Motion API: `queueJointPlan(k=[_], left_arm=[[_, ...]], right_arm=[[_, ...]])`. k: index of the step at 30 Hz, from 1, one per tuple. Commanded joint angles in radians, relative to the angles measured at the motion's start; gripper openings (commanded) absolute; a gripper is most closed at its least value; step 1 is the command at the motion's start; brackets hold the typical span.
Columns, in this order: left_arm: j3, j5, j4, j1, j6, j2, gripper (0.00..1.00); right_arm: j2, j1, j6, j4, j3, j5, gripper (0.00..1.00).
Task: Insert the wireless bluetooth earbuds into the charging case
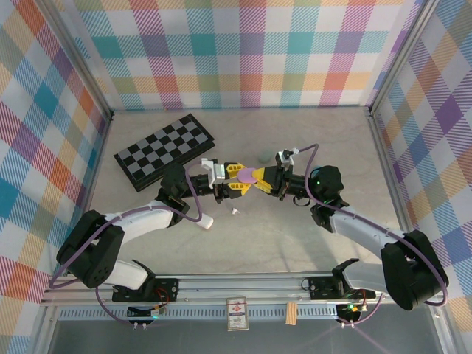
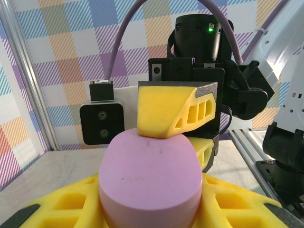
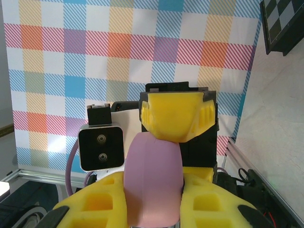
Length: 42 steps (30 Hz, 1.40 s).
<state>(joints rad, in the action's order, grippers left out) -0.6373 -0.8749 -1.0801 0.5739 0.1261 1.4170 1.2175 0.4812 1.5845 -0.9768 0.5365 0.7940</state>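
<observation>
Case (image 1: pixel 251 176): purple, held up over mid table (image 1: pixel 324 251)
Left gripper (image 1: pixel 242 178): clamped on case
Right gripper (image 1: pixel 261 179): gripping its other end
Earbud (image 1: pixel 236 212): white, lying just nearside of case

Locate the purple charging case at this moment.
In the top view, the purple charging case is over the table's middle, pinched between the left gripper and the right gripper, just right of the chessboard.

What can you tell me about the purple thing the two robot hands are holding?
The purple case is a smooth, rounded pebble, pinkish purple and matte like plastic, with faint dark scuffs on top. No open lid shows. It hangs lengthwise above the table between the arms. The left gripper hugs one end from both sides, and the right gripper pinches the other end, one yellow finger pressing on top.
</observation>
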Motion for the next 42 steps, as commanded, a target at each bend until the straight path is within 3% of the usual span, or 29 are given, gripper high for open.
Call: queueJointPlan(k=[1, 4, 7, 9, 13, 17, 23, 27, 42], left_arm=[[-0.015, -0.034, -0.038, -0.004, 0.001, 0.007, 0.38], [-0.019, -0.030, 0.019, -0.003, 0.011, -0.007, 0.38], [-0.019, -0.028, 0.118, -0.003, 0.043, -0.034, 0.38], [-0.015, -0.038, 0.162, -0.003, 0.049, -0.053, 0.38], [-0.014, -0.076, 0.204, -0.003, 0.028, -0.070, 0.38], [-0.009, -0.101, 0.221, -0.003, 0.003, -0.101, 0.38], [-0.010, -0.108, 0.303, -0.003, 0.021, -0.153, 0.38], [-0.021, -0.122, 0.347, -0.003, 0.027, -0.174, 0.38], [-0.056, -0.148, 0.437, -0.002, 0.047, -0.216, 0.37]], right_arm=[[-0.039, 0.004, -0.059, 0.028, 0.033, -0.013, 0.25], [-0.124, -0.001, -0.307, 0.379, 0.097, -0.014, 0.50], [-0.229, 0.000, -0.743, 0.932, 0.247, -0.118, 0.69], [-0.257, 0.002, -1.038, 1.178, 0.341, -0.191, 0.81], [-0.253, 0.005, -1.544, 1.488, 0.494, -0.204, 0.89], [-0.213, 0.021, -1.832, 1.637, 0.617, -0.192, 0.95], [-0.157, 0.100, -2.062, 1.660, 0.683, -0.188, 0.96], [-0.088, 0.155, -2.122, 1.665, 0.721, -0.246, 0.97], [-0.028, 0.169, -2.024, 1.511, 0.727, -0.436, 0.93]])
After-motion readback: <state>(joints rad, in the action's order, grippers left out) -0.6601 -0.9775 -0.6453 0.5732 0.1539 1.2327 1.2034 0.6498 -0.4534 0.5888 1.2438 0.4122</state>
